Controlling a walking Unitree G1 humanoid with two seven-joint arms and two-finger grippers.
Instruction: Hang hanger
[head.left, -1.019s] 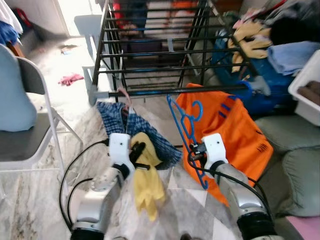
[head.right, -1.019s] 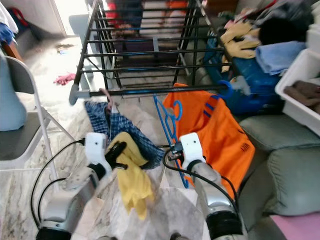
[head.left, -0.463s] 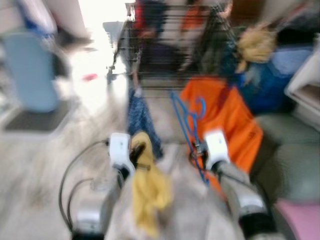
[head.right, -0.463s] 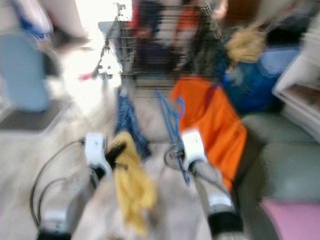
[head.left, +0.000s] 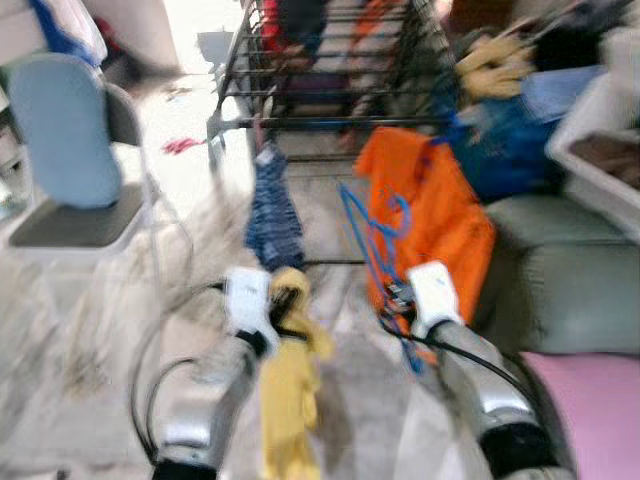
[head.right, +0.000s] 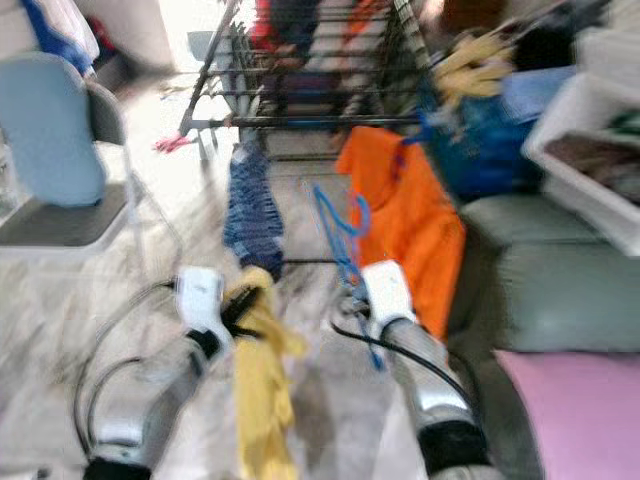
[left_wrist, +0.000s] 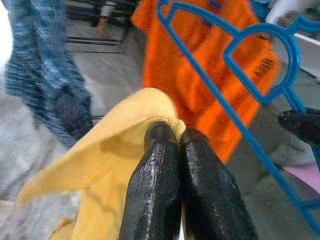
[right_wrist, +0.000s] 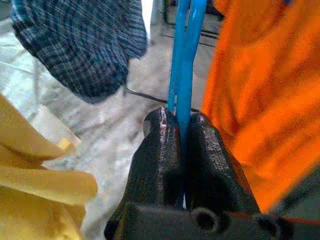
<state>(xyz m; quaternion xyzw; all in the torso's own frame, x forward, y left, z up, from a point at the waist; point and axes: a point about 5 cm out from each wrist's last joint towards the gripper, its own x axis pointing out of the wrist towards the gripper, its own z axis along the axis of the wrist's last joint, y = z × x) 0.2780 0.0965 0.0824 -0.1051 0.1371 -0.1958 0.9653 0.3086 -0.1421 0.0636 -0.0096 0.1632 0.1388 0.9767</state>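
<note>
A blue plastic hanger (head.left: 377, 240) stands upright in front of me, and my right gripper (head.left: 395, 300) is shut on one of its shoulder arms. My left gripper (head.left: 283, 310) is shut on a yellow garment (head.left: 288, 395) that hangs down from its fingers (left_wrist: 170, 175). Ahead stands a black drying rack (head.left: 330, 70), with a blue plaid shirt (head.left: 273, 215) and an orange shirt (head.left: 430, 215) hanging from its front bar. The hanger's hook is level with the orange shirt, below the rack's bar.
A folding chair (head.left: 75, 170) with a pale blue back stands to the left. A grey-green sofa (head.left: 570, 270) with piled clothes and a white basket (head.left: 600, 150) is on the right, a pink cushion (head.left: 590, 400) nearer me. Marble floor (head.left: 90, 330) lies between.
The view has swung and blurred, so the camera moved; the rack now sits farther off and the chair shows more fully. Both grippers keep their holds on the garment and hanger.
</note>
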